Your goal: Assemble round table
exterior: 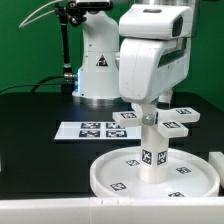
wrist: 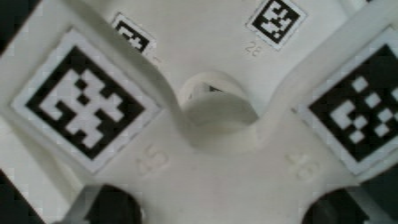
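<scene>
The large rimmed round disc [exterior: 108,172] lies flat on the black table at the front. The short thick cylinder leg [exterior: 153,157] stands upright in its middle, with a tag on its side. The cross-shaped base piece [exterior: 178,120] sits level on top of the leg. My gripper [exterior: 148,112] comes straight down on it and is shut on the cross's middle. In the wrist view the cross-shaped base piece [wrist: 107,100] fills the picture, with tagged arms and the round leg below showing between two of them. The dark fingertips [wrist: 111,205] press its body from both sides, with my gripper [wrist: 237,205] closed around it.
The marker board [exterior: 85,129] lies flat behind the disc, toward the exterior view's left. The robot's white base [exterior: 100,65] stands at the back. A white block [exterior: 216,160] sits at the exterior view's right edge, and a white bar [exterior: 50,212] runs along the front.
</scene>
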